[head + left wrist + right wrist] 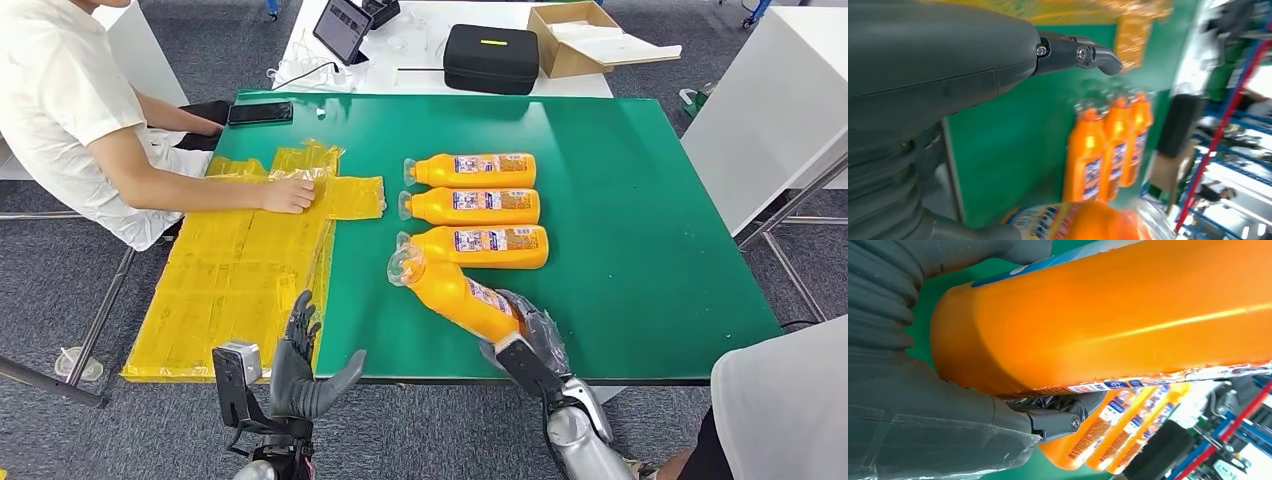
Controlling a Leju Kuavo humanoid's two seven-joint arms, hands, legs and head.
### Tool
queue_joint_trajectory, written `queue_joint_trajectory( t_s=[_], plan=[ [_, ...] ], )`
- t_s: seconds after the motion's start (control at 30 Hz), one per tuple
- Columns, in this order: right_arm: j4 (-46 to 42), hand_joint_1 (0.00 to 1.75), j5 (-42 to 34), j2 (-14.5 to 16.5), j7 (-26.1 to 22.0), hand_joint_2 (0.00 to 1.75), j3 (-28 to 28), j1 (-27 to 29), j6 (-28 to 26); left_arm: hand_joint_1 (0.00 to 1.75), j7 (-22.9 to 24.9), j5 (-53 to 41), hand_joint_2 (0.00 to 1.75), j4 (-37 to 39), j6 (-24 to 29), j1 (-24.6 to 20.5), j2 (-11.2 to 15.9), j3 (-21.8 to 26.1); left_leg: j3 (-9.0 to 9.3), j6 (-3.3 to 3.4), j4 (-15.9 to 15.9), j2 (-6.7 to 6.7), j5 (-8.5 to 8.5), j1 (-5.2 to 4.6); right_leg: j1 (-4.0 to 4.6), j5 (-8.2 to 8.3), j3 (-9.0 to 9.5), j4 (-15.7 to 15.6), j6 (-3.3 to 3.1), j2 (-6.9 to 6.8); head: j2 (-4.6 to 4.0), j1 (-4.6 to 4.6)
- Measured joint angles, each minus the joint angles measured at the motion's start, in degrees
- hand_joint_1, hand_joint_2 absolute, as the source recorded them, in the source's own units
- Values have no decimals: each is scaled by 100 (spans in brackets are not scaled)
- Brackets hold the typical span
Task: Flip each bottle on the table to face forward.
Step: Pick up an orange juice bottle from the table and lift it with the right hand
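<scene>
From the head camera you see four orange bottles on or above the green table (650,200). Three of them (478,205) lie side by side in a neat row with their labels up, so they look done, and their caps point to 9 o'clock. The fourth bottle (455,292) is nearest the robot and is held tilted in the air, its cap toward 10 o'clock. Your right hand (528,335) holds its bottom end, at about 5 o'clock from the row, keeping the bottle up off the table. Your left hand (305,370) hangs off the table edge at 7 o'clock with its fingers spread and nothing in it. A person (90,110) at 10 o'clock rests a hand on yellow sheets (235,280). In the left wrist camera the open fingers (1075,52) are well apart from the bottles, with bare green between them, so that hand is still empty as it moves. In the right wrist camera the held bottle lies right across the palm, with the thumb on one side and a dark finger (1063,417) tucked under the label edge on the other.
</scene>
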Motion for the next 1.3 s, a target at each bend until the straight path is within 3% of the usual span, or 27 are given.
queue_joint_trajectory(
  t_s=[0.13, 0.37, 0.7, 1.3],
  plan=[
    [-349, 175, -236, 123, -75, 175, 17, 124, -25, 0, 165, 448, 175, 150, -212, -14, 32, -33, -16, 1, 0, -1, 0, -1, -1, 0, -18, 0, 1, -1, 0, 0],
    [-512, 175, -416, 264, -93, 175, 247, 113, 84, 0, 134, 454, 175, 321, -631, -158, 66, -207, -29, 0, 0, -1, 0, -1, -1, -1, -29, 1, 1, -2, 0, -1],
    [-195, 175, -314, 419, 25, 175, 1167, -337, 814, 0, 60, 70, 175, 433, -1736, -449, 44, -259, -31, -1, 0, -2, 3, 0, -1, 0, -33, 3, 1, -3, 1, 0],
    [419, 175, -239, 667, 29, 175, 1849, -753, 999, 0, 195, 207, 175, 571, -1895, -708, -144, -1, -39, -1, 0, -3, 3, -1, -1, -1, -40, 3, 1, -4, 0, -1]
  ],
)
